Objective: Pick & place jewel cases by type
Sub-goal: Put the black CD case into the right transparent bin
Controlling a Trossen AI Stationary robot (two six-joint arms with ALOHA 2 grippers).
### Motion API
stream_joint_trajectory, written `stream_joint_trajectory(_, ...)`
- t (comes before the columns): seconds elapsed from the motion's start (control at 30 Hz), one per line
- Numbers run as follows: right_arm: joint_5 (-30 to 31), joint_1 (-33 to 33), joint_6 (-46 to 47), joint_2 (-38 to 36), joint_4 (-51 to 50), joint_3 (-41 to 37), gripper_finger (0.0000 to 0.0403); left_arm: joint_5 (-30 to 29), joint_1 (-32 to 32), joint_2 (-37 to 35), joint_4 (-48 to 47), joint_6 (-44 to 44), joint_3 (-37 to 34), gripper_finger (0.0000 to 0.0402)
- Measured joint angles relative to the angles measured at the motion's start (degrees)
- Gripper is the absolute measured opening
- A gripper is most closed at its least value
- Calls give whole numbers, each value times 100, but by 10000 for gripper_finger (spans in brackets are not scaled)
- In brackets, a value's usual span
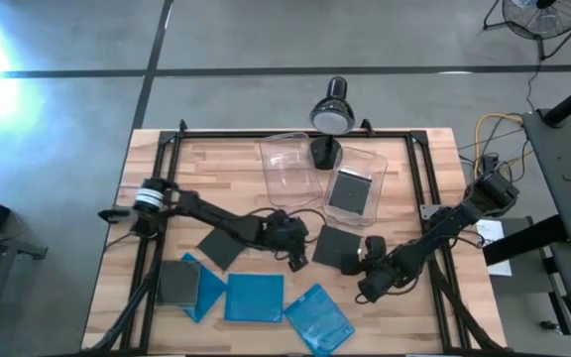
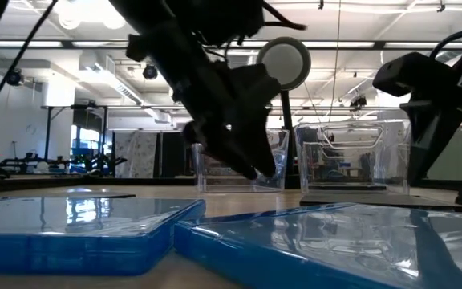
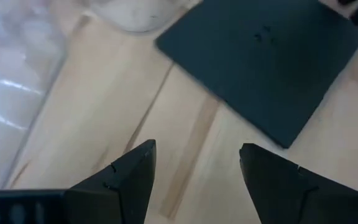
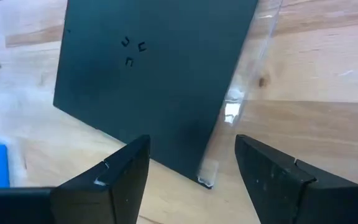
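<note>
On the counter [image 1: 414, 159], from left to right: a dark case [image 1: 177, 283] overlaps a blue case [image 1: 203, 288] at the near left; another dark case [image 1: 223, 243] lies beside the left arm; two more blue cases [image 1: 255, 297] [image 1: 319, 315] lie along the near edge; a further dark case [image 1: 337, 245] sits mid-counter between the two grippers; one dark case [image 1: 351, 191] already rests in the right bin [image 1: 377, 159], while the left bin [image 1: 287, 164] looks empty.

Left gripper [image 1: 292, 243]: fingers apart, holding nothing, low over bare wood just beside the middle dark case. Right gripper [image 1: 367, 260]: fingers likewise apart and empty, aimed at that same case from the other side.

Risks, as judged: both grippers crowd one case, so a collision or a tug from two sides is possible; a thin flat case offers little edge, so closing fingers may skid it across the wood rather than lift it; the overlapped pair at the left may drag together.
</note>
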Motion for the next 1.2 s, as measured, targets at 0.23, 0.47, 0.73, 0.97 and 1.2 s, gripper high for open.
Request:
stream_joint_trajectory(0.23, 25, -36, -10, 201, 4, 20, 231, 151, 4, 689, 31, 637, 597, 213)
stream_joint_trajectory(0.47, 138, -126, -23, 257, 177, -3, 231, 580, -17, 1012, -27, 651, 876, 213)
stream_joint_trajectory(0.73, 310, -154, -40, 68, 305, -14, 231, 736, -32, 1030, -301, 878, 832, 213)
stream_joint_trajectory(0.97, 692, -132, -541, -547, 294, 29, 231, 843, -76, 1038, -912, 931, 798, 213)
stream_joint_trajectory(1.2, 1004, -152, -819, -729, 436, 29, 231, 797, -90, 1038, -870, 980, 729, 213)
